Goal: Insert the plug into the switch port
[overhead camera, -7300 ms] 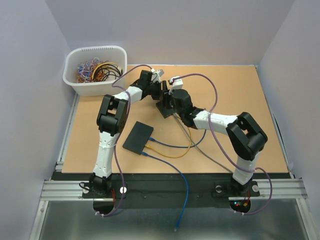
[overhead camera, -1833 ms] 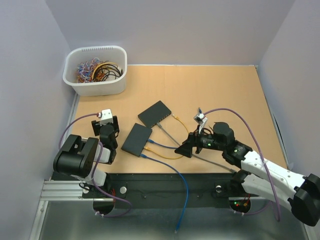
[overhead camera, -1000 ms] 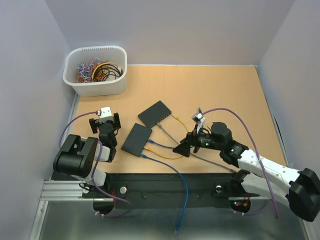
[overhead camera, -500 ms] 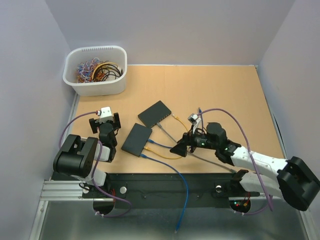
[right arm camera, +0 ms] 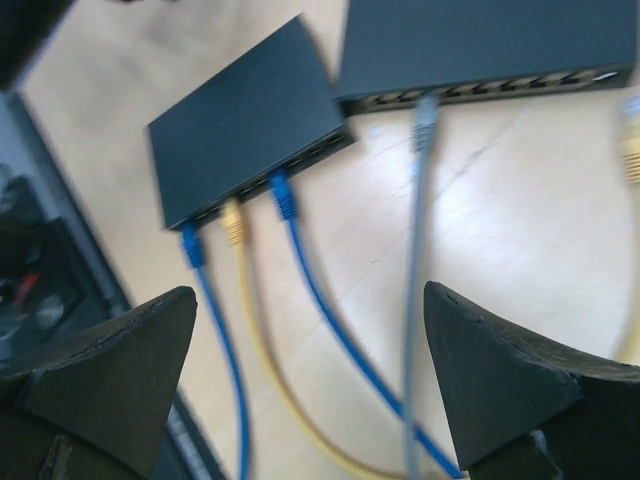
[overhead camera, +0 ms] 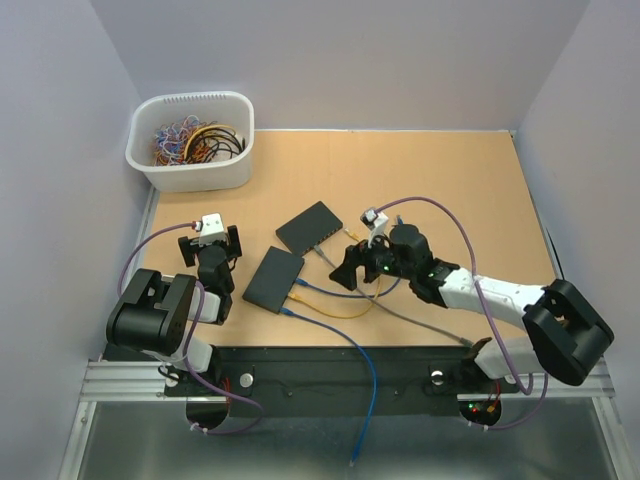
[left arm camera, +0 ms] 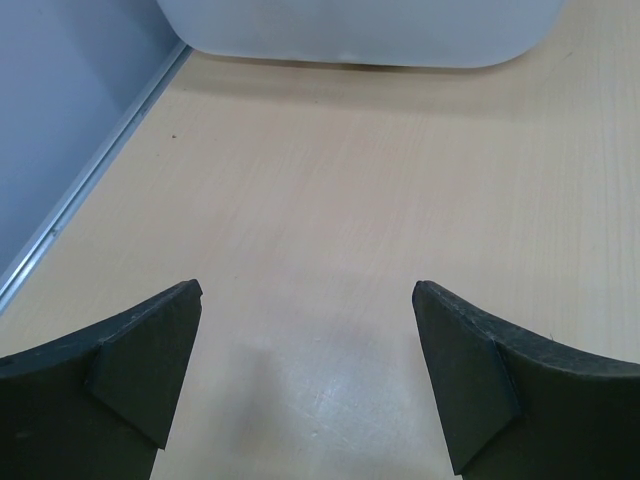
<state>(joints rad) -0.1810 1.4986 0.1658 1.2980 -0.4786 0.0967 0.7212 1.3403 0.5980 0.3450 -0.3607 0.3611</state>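
Note:
Two black switches lie mid-table: a far one [overhead camera: 309,226] and a near one [overhead camera: 275,278]. In the right wrist view the near switch [right arm camera: 245,120] holds a blue, a yellow and a blue plug. The far switch [right arm camera: 490,45] holds a grey plug [right arm camera: 425,112]. A loose yellow plug [overhead camera: 352,234] lies on the table right of the far switch; it shows blurred at the right wrist view's edge [right arm camera: 630,150]. My right gripper [overhead camera: 348,270] [right arm camera: 310,330] is open and empty, low over the cables. My left gripper [overhead camera: 210,250] [left arm camera: 305,330] is open and empty over bare table.
A white basket [overhead camera: 190,140] of tangled cables stands at the back left; its wall shows in the left wrist view [left arm camera: 360,25]. Blue, yellow and grey cables [overhead camera: 340,305] trail across the table front. One blue cable [overhead camera: 368,400] hangs over the near edge.
My right arm has moved toward the front, bringing its open gripper from the far switch to over the cables beside the switches. The left arm has pulled back from mid-table and is folded at the left.

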